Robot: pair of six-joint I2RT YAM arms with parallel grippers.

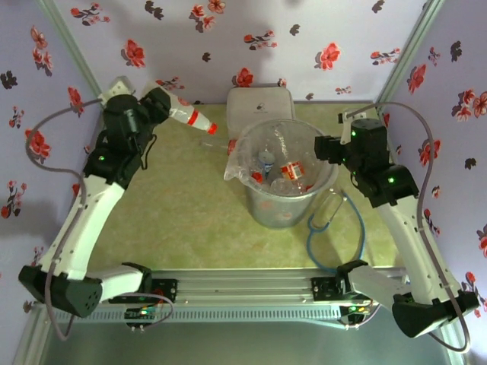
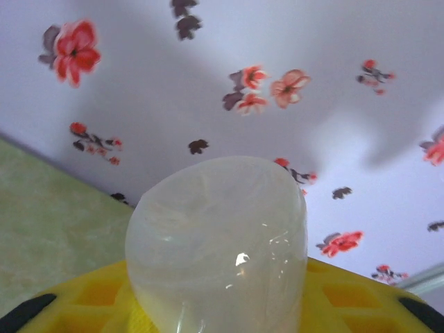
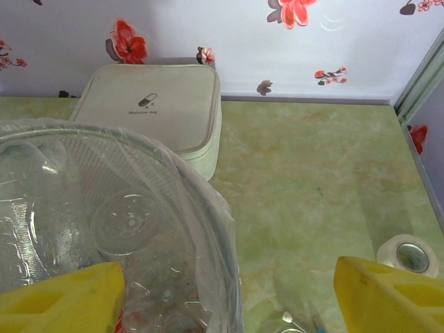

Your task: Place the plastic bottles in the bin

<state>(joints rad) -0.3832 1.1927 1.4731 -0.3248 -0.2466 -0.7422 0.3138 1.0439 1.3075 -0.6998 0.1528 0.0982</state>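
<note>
Down at the near edge, the rail (image 1: 251,281) carries both arm bases. Beyond it lies the table (image 1: 190,228), a pale green marbled top. A blue hose (image 1: 335,243) loops just right of the bin (image 1: 281,209), which stands mid-table, bag-lined, with several bottles (image 1: 293,171) already heaped inside. The white box (image 1: 261,103) sits right behind it against the back wall. Lilac walls (image 1: 304,30) with red flowers close the room on three sides.

The right gripper (image 1: 327,148) is at the bin's right rim, fingers (image 3: 388,298) spread wide. From its wrist, one finger shows in front of the bin (image 3: 208,201) and the other over bare table, with a tape roll (image 3: 411,255) just beyond.

Far left, the left gripper (image 1: 156,106) is pinching a bottle (image 1: 181,112) by its lower body. Its red cap points right towards the bin, but the bottle is well short of the rim. Up close, the bottle (image 2: 218,243) shows its clear base between the yellow fingers (image 2: 97,291).
</note>
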